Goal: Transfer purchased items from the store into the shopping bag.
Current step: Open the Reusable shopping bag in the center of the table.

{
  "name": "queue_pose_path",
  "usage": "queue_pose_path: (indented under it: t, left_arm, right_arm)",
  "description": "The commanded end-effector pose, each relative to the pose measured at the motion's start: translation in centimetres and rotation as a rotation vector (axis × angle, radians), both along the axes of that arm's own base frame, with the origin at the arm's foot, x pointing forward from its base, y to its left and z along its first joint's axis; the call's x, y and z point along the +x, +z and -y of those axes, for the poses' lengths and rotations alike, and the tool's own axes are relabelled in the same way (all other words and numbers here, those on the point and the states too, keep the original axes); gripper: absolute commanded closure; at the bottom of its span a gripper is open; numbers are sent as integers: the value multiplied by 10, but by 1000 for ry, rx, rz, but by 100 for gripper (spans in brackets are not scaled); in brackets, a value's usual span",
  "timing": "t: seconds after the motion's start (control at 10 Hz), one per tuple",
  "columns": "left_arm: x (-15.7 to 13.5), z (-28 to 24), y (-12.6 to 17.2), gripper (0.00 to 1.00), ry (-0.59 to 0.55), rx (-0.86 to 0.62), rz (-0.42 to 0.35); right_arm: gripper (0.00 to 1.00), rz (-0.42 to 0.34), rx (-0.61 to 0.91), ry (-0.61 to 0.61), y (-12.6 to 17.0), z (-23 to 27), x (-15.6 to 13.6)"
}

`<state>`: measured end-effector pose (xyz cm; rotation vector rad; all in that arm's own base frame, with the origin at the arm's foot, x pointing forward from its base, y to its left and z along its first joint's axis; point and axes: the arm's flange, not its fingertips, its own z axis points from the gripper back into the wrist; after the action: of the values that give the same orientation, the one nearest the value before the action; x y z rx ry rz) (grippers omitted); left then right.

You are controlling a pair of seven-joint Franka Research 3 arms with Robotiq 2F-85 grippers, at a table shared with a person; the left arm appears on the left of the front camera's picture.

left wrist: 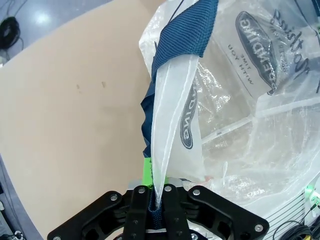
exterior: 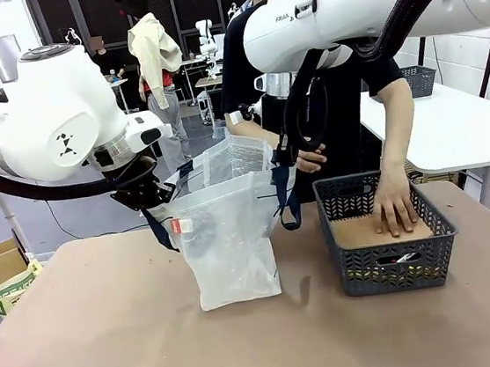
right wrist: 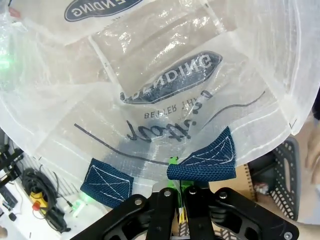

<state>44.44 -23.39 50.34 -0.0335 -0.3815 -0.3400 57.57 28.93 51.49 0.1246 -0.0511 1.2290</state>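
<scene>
Left arm comes in from 9 o'clock in the front view, with the wrist angled down toward 4 o'clock. Left gripper is pinched tight on the shopping bag, and the wrist cam shows its fingers pressed together, zero gap. Right arm sweeps in from 2 o'clock, wrist dropping toward 6 o'clock. Right gripper is clamped on the same bag's rim, jaws closed too. The person's one hand lies flat, palm down, fingers spread, at 4 o'clock. Their other hand sits curled just at 3 o'clock of the right gripper.
</scene>
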Motion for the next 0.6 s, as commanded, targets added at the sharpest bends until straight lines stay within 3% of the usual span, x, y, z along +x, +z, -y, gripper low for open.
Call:
queue_pose_path:
  t: [0.0,0.5]
  left_arm:
    - [2,-9,0,100,-26,-39,3]
    - [7,-16,-2,100,-29,-63,2]
  right_arm:
    - [100,-19,11,23,0,2,5]
    - [100,-19,19,34,1,2,4]
